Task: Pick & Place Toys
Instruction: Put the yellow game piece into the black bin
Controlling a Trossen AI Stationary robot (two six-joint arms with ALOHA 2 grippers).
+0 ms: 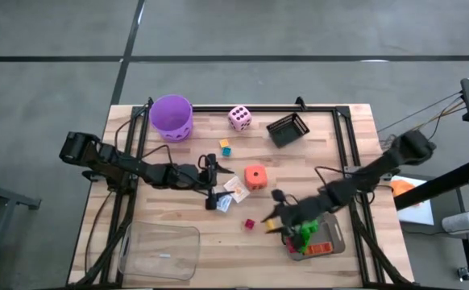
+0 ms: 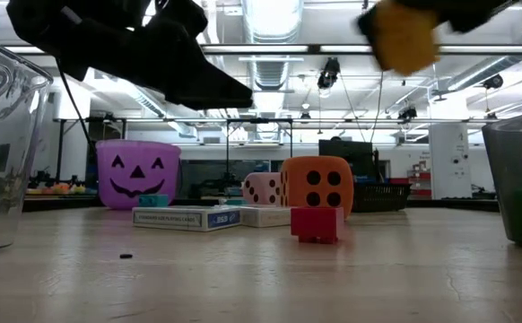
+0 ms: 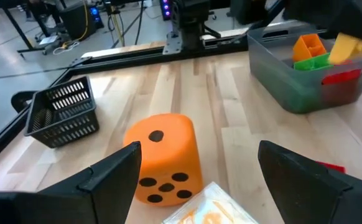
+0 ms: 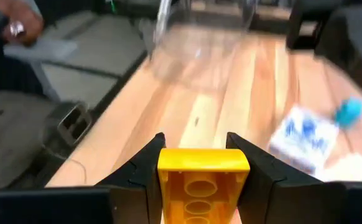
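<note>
My right gripper point(image 1: 276, 217) is shut on a yellow brick point(image 4: 203, 180) above the table, just left of the grey tray point(image 1: 337, 242). The tray holds green, orange and red bricks point(image 3: 315, 53). My left gripper point(image 1: 210, 184) is open and empty at mid-table, over the white-blue card packs point(image 1: 234, 189). The orange die point(image 3: 165, 155) rests on the table beyond its fingers. A red brick point(image 2: 315, 224) lies on the table near the front. The pink die point(image 1: 239, 118) stands at the far edge. Two small bricks point(image 1: 225, 147) lie near the middle. My right gripper pinches the yellow brick by two opposite sides point(image 4: 162, 171) between its two fingers. The brick's hollow underside point(image 4: 199, 190) faces the wrist camera. The arm comes from the table's right. The brick point(image 2: 404, 36) is lifted well clear of the table.
A purple bucket point(image 1: 172, 117) stands at the far left and a black basket point(image 1: 288, 129) at the far right. A clear plastic container point(image 1: 160, 251) sits at the near left. A person point(image 4: 10, 25) shows beyond the table's near side.
</note>
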